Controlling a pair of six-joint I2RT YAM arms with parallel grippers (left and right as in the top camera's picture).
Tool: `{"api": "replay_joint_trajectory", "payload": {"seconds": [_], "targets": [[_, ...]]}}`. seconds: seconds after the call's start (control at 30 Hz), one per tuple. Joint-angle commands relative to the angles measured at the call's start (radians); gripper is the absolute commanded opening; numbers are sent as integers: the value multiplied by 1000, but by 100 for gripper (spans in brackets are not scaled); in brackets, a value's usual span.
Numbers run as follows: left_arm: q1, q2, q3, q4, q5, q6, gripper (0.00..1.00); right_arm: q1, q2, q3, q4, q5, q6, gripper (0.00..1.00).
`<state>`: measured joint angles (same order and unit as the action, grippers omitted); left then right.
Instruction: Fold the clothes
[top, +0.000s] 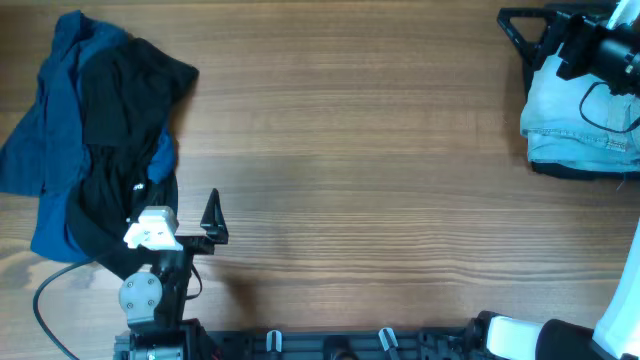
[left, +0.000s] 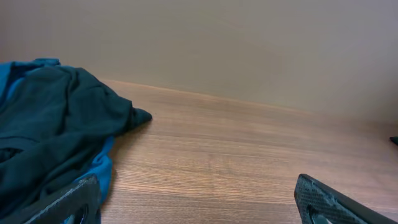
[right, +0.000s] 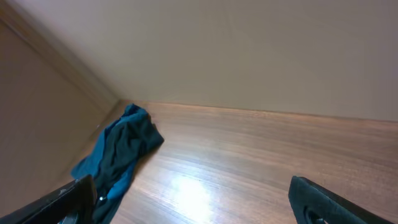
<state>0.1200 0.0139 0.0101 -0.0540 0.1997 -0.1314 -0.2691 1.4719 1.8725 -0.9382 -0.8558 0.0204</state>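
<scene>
I think the step now is to take the next garment from the pile (top: 105, 150), bc the pale denim shorts (top: 575, 125) lie already folded at the upper right of the overhead frame, w/ a dark piece (top: 585, 172) under them, mostly hidden. The black garment (top: 130, 100) lies crumpled over the royal-blue one (top: 55, 150) at the upper left; both need folding. To do it well I should pinch only the black one, at an edge or corner, not in the middle of the heap, else the blue probably comes w/ it. Then drag it to the bare wood of the table (top: 380, 150) in the centre and spread it flat before any fold.

My left gripper (left: 199, 202) is just beside the lower right edge of the pile; its fingers (left: 68, 202) are spread wide, one at each bottom corner of the wrist view, and they hold nothing. My right gripper (right: 196, 202) is over the shorts, also wide apart and empty; it is well above the denim, not touching it
</scene>
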Motion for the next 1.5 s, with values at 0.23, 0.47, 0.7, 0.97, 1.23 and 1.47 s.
{"api": "replay_joint_trajectory", "payload": {"seconds": [0.23, 0.47, 0.7, 0.97, 1.23, 1.47], "targets": [[5, -7, -5, -4, 1, 19, 100, 19, -21, -47, 25, 123, -415, 100], [5, -7, -5, -4, 1, 19, 100, 118, -265, -374, 417, 200, -647, 100], [5, -7, -5, -4, 1, 19, 100, 152, -589, -968, 906, 261, -529, 100], [5, -7, -5, -4, 1, 19, 100, 226, -932, -1515, 1242, 508, -262, 100], [5, -7, -5, -4, 1, 19, 100, 232, -1191, -1792, 1258, 572, -166, 100], [5, -7, -5, -4, 1, 19, 100, 233, -1289, -1868, 1187, 655, -122, 100]]}}
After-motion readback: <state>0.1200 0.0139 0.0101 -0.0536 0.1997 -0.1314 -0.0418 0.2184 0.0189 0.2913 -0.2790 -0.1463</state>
